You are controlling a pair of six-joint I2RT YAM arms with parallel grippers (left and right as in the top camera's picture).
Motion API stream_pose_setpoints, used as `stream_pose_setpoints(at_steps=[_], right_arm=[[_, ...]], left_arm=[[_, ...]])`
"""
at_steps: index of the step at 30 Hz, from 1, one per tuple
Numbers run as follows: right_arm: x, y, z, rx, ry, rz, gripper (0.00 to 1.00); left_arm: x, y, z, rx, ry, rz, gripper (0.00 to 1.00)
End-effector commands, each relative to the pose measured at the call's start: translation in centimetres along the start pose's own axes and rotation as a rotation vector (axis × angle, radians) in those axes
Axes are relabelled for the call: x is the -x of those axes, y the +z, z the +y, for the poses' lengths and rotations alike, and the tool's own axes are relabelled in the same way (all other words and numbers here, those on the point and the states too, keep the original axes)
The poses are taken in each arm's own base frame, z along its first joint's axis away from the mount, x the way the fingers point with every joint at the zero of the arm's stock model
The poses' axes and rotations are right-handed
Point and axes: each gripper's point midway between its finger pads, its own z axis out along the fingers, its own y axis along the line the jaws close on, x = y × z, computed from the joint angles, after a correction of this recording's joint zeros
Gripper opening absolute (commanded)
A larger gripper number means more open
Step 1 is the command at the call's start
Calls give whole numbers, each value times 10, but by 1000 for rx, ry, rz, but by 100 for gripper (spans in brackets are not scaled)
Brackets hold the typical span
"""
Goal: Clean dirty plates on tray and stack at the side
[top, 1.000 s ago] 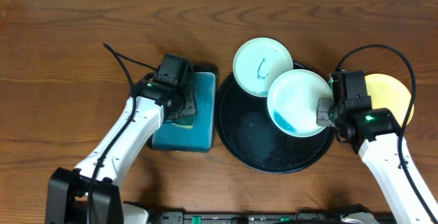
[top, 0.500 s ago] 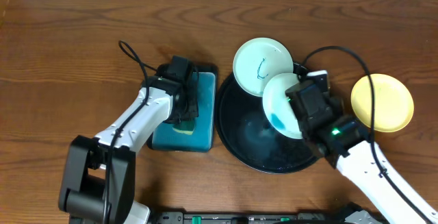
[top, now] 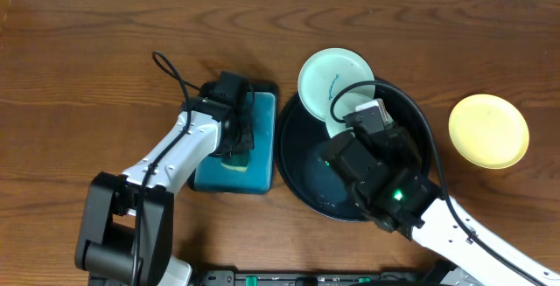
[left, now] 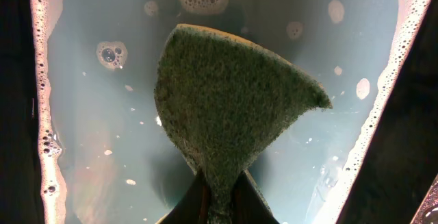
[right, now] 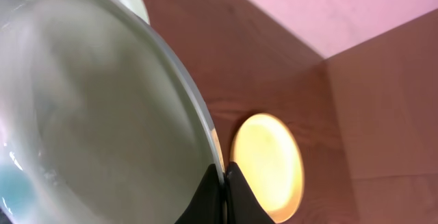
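My right gripper (right: 224, 183) is shut on the rim of a pale mint-white plate (right: 102, 114) and holds it tilted over the round black tray (top: 289, 168). In the overhead view my arm hides most of this plate, leaving a sliver (top: 336, 127). A second mint plate (top: 331, 78) with a teal scribble leans on the tray's far rim. The pale yellow plate (top: 488, 130) lies on the table to the right and also shows in the right wrist view (right: 267, 162). My left gripper (left: 220, 200) is shut on a green sponge (left: 226, 94).
The sponge hangs over soapy water in the small rectangular black tray with blue inside (top: 255, 177), just left of the round tray. Foam bubbles (left: 44, 80) line its walls. The wooden table (top: 87, 59) surrounds both trays.
My right arm has swung left with the mint plate, from beside the yellow plate to over the round tray, tilting it on edge. My left gripper has stayed at the soapy tray.
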Motion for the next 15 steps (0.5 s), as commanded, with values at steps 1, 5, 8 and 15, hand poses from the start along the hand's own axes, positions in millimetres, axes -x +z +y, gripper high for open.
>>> stream_pose_setpoints(at_steps=[1,5,8,15], right_arm=[[19,-11,-16,-85,-63,-68,1],[27,-16,-10,-73,-179,-96,1],[29,-19,-8,-73,-286,-106,1],[30,-19,-8,-80,-353,-106,1]], left_arm=[[-1,1,6,19,3,0,8],[-1,1,6,19,3,0,8],[-1,1,6,19,3,0,8],[-1,1,6,19,3,1,8]])
